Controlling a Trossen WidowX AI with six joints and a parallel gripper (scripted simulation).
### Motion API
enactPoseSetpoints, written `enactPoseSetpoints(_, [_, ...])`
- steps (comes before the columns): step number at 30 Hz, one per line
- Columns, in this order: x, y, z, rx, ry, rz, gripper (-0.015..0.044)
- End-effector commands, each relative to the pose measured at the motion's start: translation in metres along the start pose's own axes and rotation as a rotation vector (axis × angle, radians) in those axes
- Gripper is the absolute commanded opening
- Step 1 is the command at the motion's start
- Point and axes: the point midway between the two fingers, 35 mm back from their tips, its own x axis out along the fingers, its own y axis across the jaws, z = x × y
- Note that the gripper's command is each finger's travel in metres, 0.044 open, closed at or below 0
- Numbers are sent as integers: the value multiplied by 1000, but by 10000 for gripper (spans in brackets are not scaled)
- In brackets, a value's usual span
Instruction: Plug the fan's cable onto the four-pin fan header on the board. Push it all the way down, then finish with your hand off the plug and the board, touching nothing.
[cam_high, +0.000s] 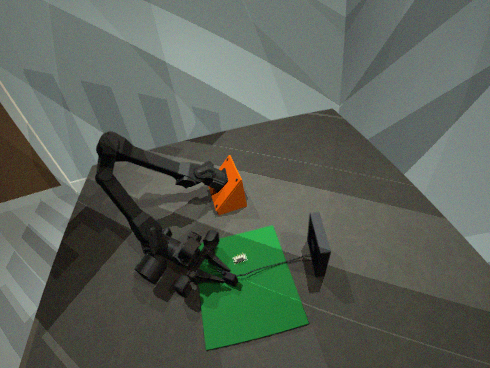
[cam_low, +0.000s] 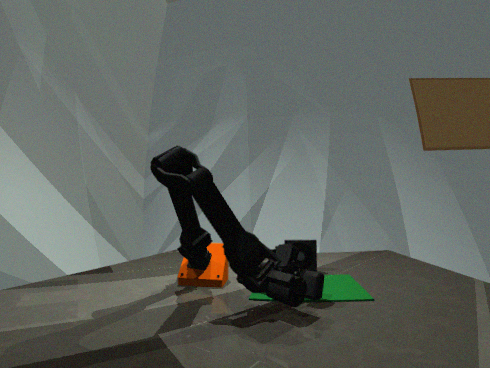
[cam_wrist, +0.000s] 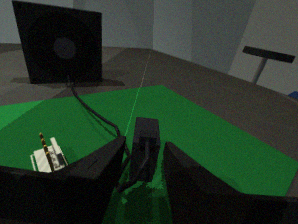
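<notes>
Basically, the black parallel-jaw gripper (cam_wrist: 145, 144) sits low over the flat green rectangular board (cam_high: 260, 305), arm folded down close to the dark grey table top (cam_high: 375, 280). Jaws are partly open. The small black boxy cable plug (cam_wrist: 147, 136) stands between the two fingers, and the wrist view shows a thin strip of green on either side of it, so the plug looks unclamped, sitting on the board. From the top view the gripper (cam_high: 231, 279) is near the board's left edge and the plug itself is too small to make out there.

The white four-pin fan header (cam_wrist: 47, 156) is on the board to the left of the left finger in the wrist view, near the plug but apart from it, pins bare. In the top view the header (cam_high: 240, 258) lies just above the gripper tip.

The thin black cable (cam_wrist: 95, 112) runs from the plug across the board to the square black fan (cam_wrist: 60, 47), which stands upright on the table past the board's far edge. The top view shows the fan (cam_high: 318, 244) off the board's right side, cable (cam_high: 270, 267) trailing between.

An orange wedge-shaped block (cam_high: 229, 187) sits on the table behind the board, well apart from it.
</notes>
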Motion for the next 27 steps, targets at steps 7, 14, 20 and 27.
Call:
enactPoseSetpoints(7, [-15,-3,4,-1,2,2,140])
enactPoseSetpoints(14, [-35,-5,10,-2,4,3,140])
enactPoseSetpoints(20, [-53,-5,17,-3,5,3,140])
enactPoseSetpoints(27, [-73,-4,26,-3,5,3,140])
